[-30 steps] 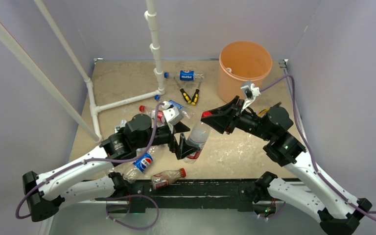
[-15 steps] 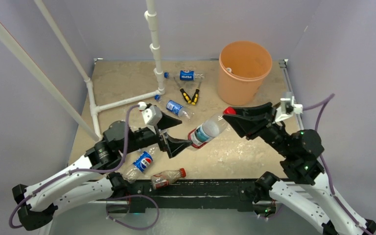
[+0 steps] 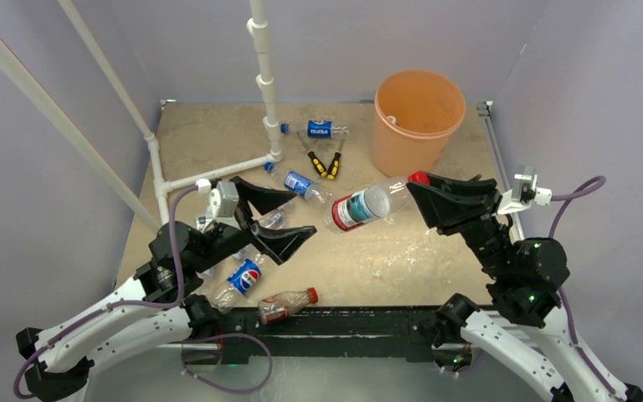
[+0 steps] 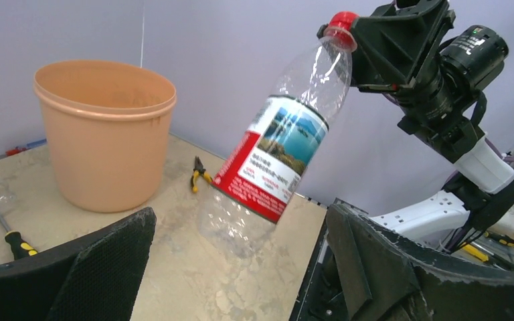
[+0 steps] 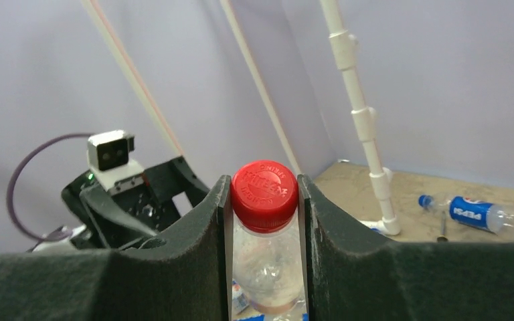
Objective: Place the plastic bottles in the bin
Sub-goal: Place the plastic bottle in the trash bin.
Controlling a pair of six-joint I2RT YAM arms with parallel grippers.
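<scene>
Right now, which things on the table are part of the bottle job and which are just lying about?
Job: red-capped bottle in the right gripper; orange bin; far blue-labelled bottle; middle blue-labelled bottle; near blue-labelled bottle; crushed bottle.
Lying about: pliers; white pipe frame.

The blue-labelled bottle point(image 5: 475, 214) reads PEPSI; embossing on the red cap point(image 5: 264, 188) is illegible.
</scene>
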